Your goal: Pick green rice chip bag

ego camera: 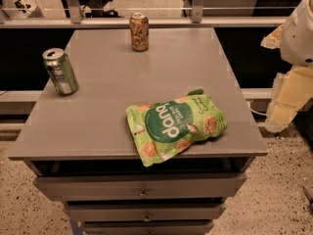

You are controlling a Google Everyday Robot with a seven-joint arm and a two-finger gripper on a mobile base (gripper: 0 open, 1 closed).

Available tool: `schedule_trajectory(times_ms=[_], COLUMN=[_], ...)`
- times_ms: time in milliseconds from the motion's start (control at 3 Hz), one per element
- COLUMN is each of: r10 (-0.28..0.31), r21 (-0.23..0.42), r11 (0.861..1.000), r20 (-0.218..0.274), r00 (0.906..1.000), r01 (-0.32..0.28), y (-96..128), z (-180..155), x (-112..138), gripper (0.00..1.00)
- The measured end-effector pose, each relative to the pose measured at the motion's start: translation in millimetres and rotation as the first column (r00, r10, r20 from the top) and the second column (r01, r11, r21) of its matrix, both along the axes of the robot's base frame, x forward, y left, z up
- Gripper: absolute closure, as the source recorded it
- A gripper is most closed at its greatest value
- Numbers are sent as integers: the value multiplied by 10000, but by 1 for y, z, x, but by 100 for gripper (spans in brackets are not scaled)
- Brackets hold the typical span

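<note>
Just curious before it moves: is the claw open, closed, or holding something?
Claw, at the right edge beside the table: open. The green rice chip bag lies on the table.

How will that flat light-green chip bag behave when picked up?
The crinkly light-green chip bag would probably flex and sag, being a soft pouch. It looks puffy, so likely light. One corner overhangs the front edge of the grey table, so a push might slide it off. The hand is in view at the right edge.
</note>
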State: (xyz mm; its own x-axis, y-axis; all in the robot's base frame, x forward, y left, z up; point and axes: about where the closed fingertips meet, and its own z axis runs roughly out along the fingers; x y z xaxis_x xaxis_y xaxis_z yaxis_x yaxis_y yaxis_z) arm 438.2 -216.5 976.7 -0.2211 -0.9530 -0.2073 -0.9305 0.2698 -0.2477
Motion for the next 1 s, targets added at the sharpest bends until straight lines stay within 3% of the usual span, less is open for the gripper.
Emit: schedule_trajectory(times_ms=[333,667,1000], r10=[1,438,1336], r21=[1,262,848], r11=[10000,9987,9878], r20=[2,-78,-305], r00=[10000,9990,9906], r01=[-1,-436,-1306], y=[0,8,34], z=[0,-9,-39], x=[0,4,11], gripper=[0,0,0])
